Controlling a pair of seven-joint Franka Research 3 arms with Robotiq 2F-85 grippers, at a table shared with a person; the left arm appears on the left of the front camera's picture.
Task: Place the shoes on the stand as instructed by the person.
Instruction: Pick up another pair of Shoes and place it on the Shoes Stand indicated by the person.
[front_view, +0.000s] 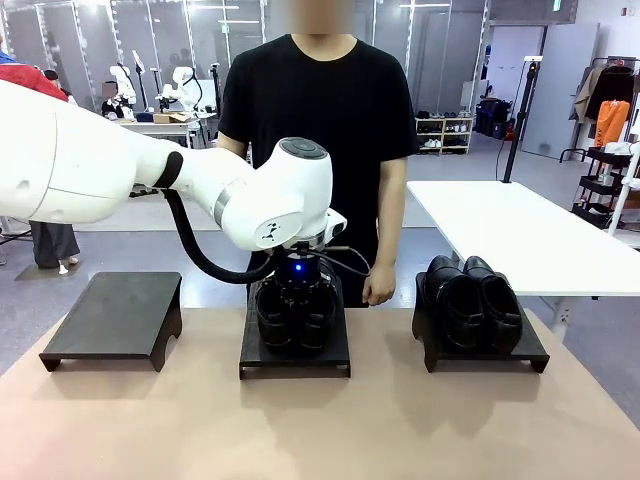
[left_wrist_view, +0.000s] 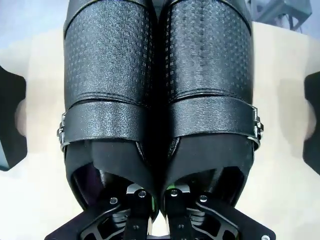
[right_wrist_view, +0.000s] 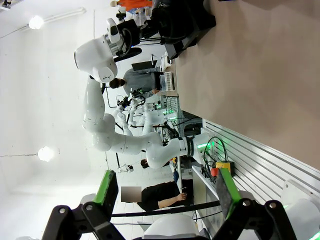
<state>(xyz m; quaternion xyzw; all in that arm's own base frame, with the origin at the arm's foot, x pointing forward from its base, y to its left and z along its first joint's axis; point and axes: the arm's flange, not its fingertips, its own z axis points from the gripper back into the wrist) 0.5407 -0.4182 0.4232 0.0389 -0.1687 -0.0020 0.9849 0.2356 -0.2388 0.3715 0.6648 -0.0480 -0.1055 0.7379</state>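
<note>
Stands: three low black stands in a row on the tan worktop (front_view: 320, 430) — left stand (front_view: 115, 318), middle stand (front_view: 295, 355), right stand (front_view: 480, 345).
Shoes: two pairs, four glossy black dress shoes in all.
Strapped pair (left_wrist_view: 160, 90): two shoes side by side and touching, each with a strap across the instep ending in a small metal ornament at the outer edge; textured leather on the vamps. In the front view this pair (front_view: 295, 312) sits at the middle stand, under the left arm's wrist; whether the soles rest fully on it I cannot tell.
Plain pair (front_view: 472, 300): two shoes side by side on the right stand, well apart from both arms.
Left stand: bare top.
Left gripper (left_wrist_view: 156, 197): jaws pressed together, pinching the two inner heel walls of the strapped pair between them — one finger reaching down into each shoe opening.
Right gripper (right_wrist_view: 165, 200): jaws spread wide, green pads facing each other, nothing between them, aimed away from the worktop at the room beyond.
Person (front_view: 320, 110): stands at the far side behind the middle stand, in a black T-shirt; one hand (front_view: 378, 285) hangs just beside the middle stand's far right corner.
</note>
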